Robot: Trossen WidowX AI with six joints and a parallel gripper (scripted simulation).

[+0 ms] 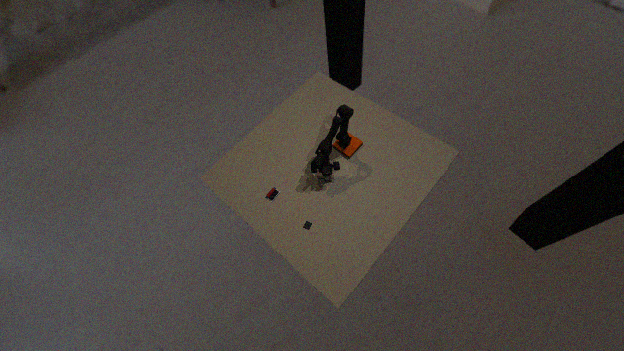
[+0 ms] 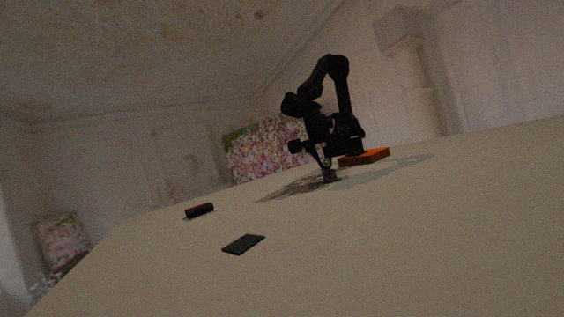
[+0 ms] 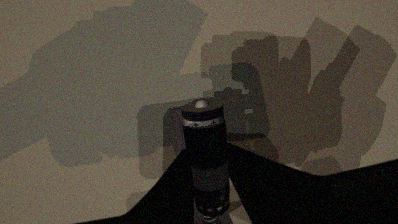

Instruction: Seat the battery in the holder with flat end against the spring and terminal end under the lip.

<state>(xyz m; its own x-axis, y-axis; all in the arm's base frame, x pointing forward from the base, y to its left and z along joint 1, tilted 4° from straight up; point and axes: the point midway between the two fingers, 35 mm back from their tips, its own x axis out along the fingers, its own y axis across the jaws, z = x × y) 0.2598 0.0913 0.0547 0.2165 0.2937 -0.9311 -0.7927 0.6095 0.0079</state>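
Presently one battery in end effector; one holder beneath it

Battery in the pincer beside arm base, holder beneath it, flat plate well apart on table

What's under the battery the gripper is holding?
Below the battery in the gripper the holder, beige table and arm shadows show. The holder is beneath it. The spot directly behind the battery is covered.

Battery base cut off below
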